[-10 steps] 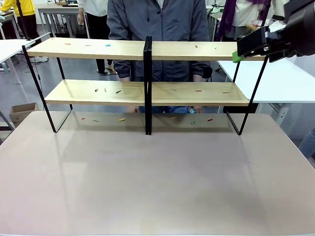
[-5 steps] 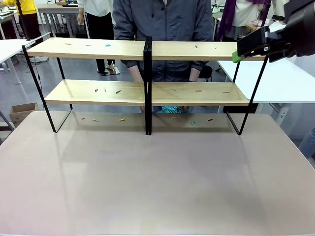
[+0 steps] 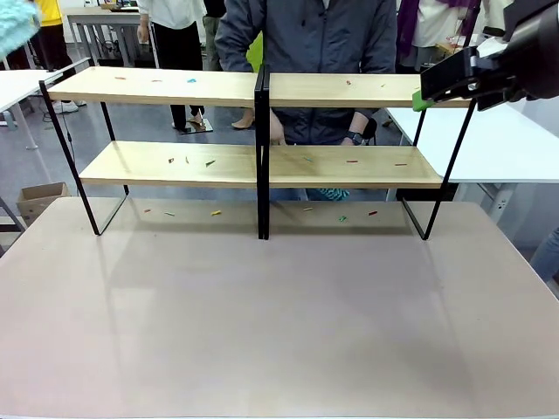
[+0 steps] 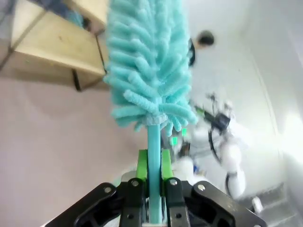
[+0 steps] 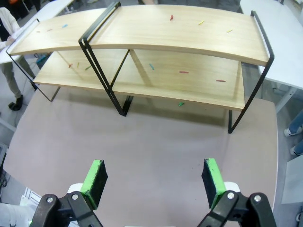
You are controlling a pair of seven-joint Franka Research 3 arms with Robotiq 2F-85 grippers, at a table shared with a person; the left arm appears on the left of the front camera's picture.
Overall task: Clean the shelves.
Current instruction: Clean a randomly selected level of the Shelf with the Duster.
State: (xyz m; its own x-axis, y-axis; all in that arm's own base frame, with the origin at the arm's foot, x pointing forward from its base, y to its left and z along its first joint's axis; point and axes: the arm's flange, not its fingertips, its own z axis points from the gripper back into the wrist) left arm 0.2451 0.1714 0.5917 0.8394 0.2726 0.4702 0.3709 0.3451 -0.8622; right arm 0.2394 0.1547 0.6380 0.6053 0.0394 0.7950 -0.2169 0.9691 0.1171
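Note:
The shelves point(image 3: 349, 166) stand across the far half of the table, two light-wood boards in a black frame with a central post point(image 3: 261, 148). Small coloured scraps point(image 3: 210, 162) lie on both boards and on the table under them. In the left wrist view my left gripper point(image 4: 151, 163) is shut on the handle of a fluffy teal duster point(image 4: 147, 61), with a corner of the shelves point(image 4: 52, 38) beyond it. The duster point(image 3: 16, 24) shows blurred at the front view's top left. My right gripper point(image 5: 154, 182) is open and empty, high above the table; it also hangs at the rack's right end point(image 3: 450, 85).
A person in a grey jacket point(image 3: 314, 44) stands behind the shelves, one hand point(image 3: 276, 133) near the post, someone in yellow-green further back. A teal thing point(image 3: 332, 194) shows below the lower board. A white table point(image 3: 507, 144) stands at the right, a cardboard box point(image 3: 39, 199) at the left.
The person has shifted right and someone in yellow-green further back shows by the post. The teal thing below the lower board moved right. The duster came into the front view's top left. My right gripper stayed put.

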